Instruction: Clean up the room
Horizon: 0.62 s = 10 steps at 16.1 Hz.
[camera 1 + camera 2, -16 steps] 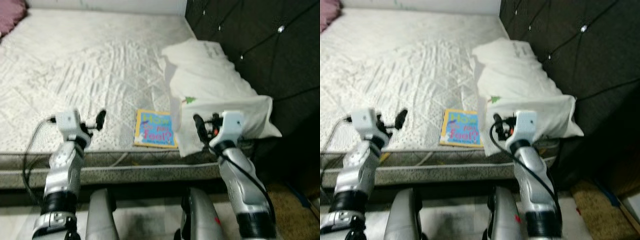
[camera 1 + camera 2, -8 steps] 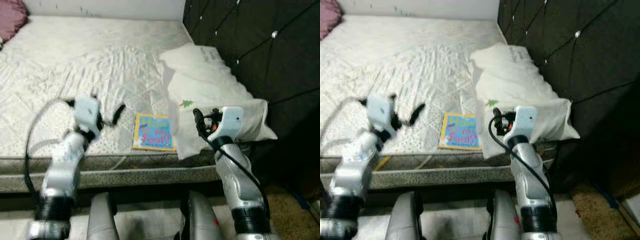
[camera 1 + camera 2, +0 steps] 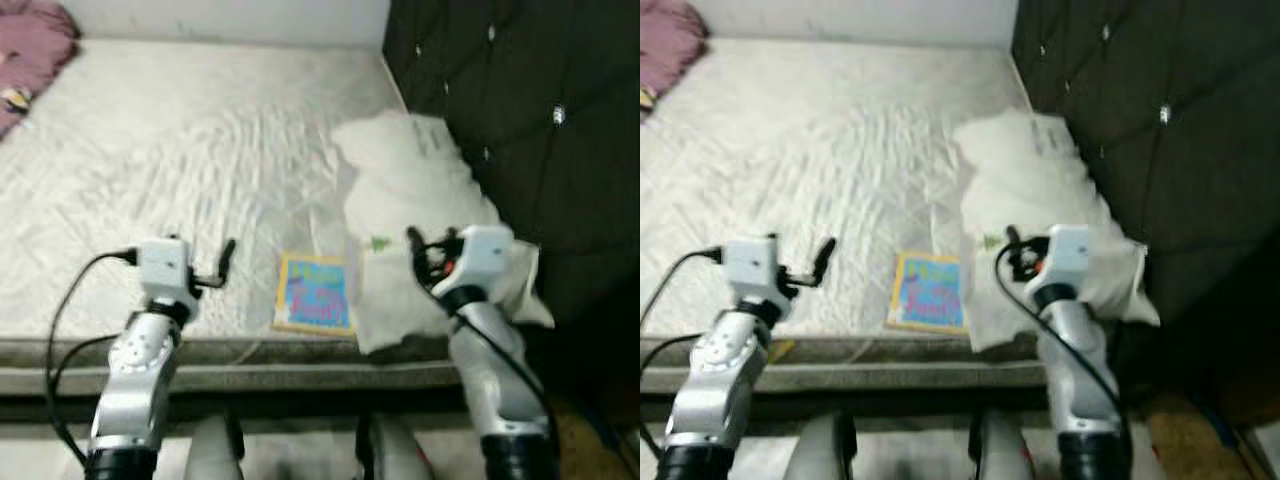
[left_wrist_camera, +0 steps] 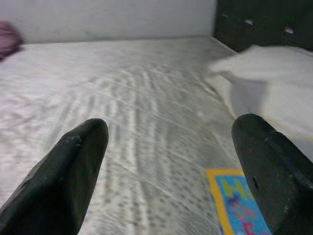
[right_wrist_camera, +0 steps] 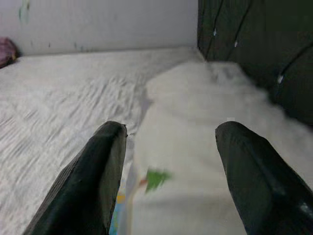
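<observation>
Book (image 3: pixel 316 293) lies flat on the bed (image 3: pixel 200 150) near its front edge, just beside the white pillow (image 3: pixel 420 190). Left gripper (image 4: pixel 171 166) hovers above the mattress near the book, fingers spread, empty. Right gripper (image 5: pixel 168 166) hovers over the pillow, fingers spread, empty. Dark headboard (image 3: pixel 520 110) stands behind the pillow.

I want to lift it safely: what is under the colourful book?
The book lies flat on the white mattress, near its front edge, beside the pillow. Anything beneath the book is covered.
</observation>
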### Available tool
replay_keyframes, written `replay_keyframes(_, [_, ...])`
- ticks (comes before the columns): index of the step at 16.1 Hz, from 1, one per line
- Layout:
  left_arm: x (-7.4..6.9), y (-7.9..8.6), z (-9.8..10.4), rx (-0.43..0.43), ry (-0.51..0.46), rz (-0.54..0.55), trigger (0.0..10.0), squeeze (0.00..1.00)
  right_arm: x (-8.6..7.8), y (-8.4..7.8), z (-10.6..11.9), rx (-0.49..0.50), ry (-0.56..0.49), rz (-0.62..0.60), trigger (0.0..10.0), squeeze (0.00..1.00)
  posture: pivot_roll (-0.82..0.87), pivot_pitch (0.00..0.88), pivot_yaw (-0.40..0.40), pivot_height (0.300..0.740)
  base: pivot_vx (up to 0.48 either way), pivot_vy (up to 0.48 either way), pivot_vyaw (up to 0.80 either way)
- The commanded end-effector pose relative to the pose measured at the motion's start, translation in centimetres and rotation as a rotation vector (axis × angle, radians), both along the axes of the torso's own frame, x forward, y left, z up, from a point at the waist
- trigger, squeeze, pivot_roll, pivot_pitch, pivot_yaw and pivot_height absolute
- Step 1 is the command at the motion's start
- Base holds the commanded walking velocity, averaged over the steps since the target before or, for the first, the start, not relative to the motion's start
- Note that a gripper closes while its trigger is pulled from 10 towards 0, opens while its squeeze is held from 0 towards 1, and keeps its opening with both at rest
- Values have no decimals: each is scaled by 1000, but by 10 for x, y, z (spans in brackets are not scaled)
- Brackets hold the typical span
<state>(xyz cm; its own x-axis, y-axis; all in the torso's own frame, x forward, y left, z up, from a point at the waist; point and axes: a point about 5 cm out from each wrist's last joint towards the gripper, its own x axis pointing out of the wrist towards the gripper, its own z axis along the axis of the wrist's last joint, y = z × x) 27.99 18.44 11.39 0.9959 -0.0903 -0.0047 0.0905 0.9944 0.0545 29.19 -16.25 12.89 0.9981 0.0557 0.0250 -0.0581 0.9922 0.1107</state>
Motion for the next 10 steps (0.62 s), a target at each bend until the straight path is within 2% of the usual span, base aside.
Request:
replay_keyframes(1, [1, -2, 2, -4, 1, 0, 10000, 0, -2, -2, 1, 3, 0, -9, 10000, 0, -51, 0, -43, 708, 0, 0, 0])
replay_keyframes(5, [-7, -6, -1, -21, 40, -5, 10000, 0, -11, 7, -6, 12, 34, 9, 10000, 0, -57, 0, -42, 740, 0, 0, 0])
replay_keyframes(6, [-9, -6, -6, -61, 89, -1, 10000, 0, -14, 8, -9, 12, 43, 15, 10000, 0, -61, 0, -41, 740, 0, 0, 0])
replay_keyframes(7, [-9, -9, -8, -154, 138, -26, 10000, 0, -15, 8, -9, 9, 46, 18, 10000, 0, -61, 0, -41, 740, 0, 0, 0])
replay_keyframes(9, [-7, -9, -4, -80, 86, -35, 10000, 0, -15, 8, -9, 23, 40, 24, 10000, 0, -62, 0, -39, 740, 0, 0, 0])
replay_keyframes(10, [-6, -10, -4, -89, 90, -30, 10000, 0, -15, 7, -7, 32, 32, 15, 10000, 0, -62, 0, -39, 740, 0, 0, 0])
